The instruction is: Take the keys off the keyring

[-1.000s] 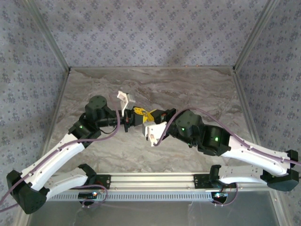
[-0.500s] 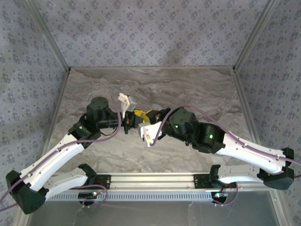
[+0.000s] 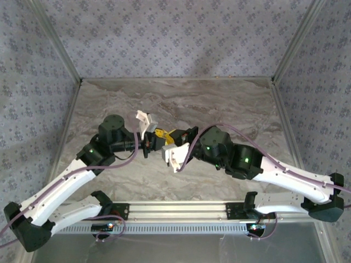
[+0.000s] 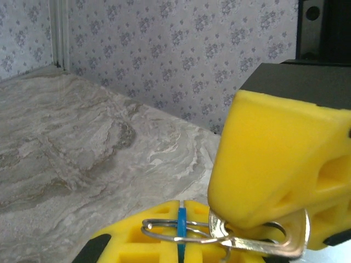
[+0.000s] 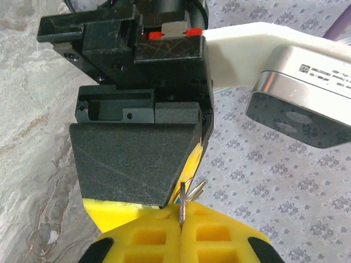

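Note:
My two grippers meet above the middle of the table. The left gripper [image 4: 180, 212] is shut on the thin blue piece [image 4: 180, 229] of the keys, and the wire keyring [image 4: 160, 232] loops across its yellow fingers. A silvery key [image 4: 270, 245] hangs on the ring under the right gripper's yellow finger [image 4: 274, 159]. In the right wrist view the right gripper [image 5: 181, 223] is shut on that key [image 5: 181, 204], seen edge-on, with the left gripper's black body [image 5: 137, 159] right above it. From above, the left gripper [image 3: 158, 136] and right gripper [image 3: 172, 138] touch tip to tip.
The marble tabletop [image 3: 230, 104] lies open around the arms, bounded by patterned walls [image 3: 175, 38] with metal corner posts. An aluminium rail [image 3: 175, 208] carrying the arm bases runs along the near edge. White wrist camera mounts [image 3: 174, 156] stick out beside the grippers.
The right arm has reached a little further left and the left arm has drawn back slightly. Both grippers stayed shut on the bunch between them.

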Motion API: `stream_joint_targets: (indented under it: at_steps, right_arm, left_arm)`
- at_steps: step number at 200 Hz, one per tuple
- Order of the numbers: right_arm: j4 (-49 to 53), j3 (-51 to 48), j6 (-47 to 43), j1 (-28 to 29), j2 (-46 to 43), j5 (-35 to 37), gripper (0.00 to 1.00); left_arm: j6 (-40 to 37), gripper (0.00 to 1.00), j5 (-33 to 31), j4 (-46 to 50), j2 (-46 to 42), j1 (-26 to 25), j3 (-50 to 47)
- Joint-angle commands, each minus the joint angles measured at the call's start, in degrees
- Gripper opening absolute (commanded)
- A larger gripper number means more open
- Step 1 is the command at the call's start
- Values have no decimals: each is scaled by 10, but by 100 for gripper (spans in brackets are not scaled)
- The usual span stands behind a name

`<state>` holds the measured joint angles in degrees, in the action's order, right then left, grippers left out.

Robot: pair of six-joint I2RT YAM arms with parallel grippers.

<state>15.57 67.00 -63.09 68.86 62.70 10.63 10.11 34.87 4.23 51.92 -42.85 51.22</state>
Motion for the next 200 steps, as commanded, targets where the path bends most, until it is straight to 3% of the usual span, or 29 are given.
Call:
stream_joint_targets:
  at_steps: [1,84,146,200]
  right_arm:
    - [98,-48,-30,2,40,-65,0]
    - [125,-71,-33,-3,16,-54,0]
    - [83,-60,-14,-11,2,-57,0]
    - [16,-32,10,-25,18,-48,0]
  left_arm:
    - [9,0,77,-197,-35,-30,21]
    - [11,0,82,-197,-50,-30,18]
    - [13,0,51,-208,-52,-29,2]
    - [13,18,30,-211,-42,-30,-7]
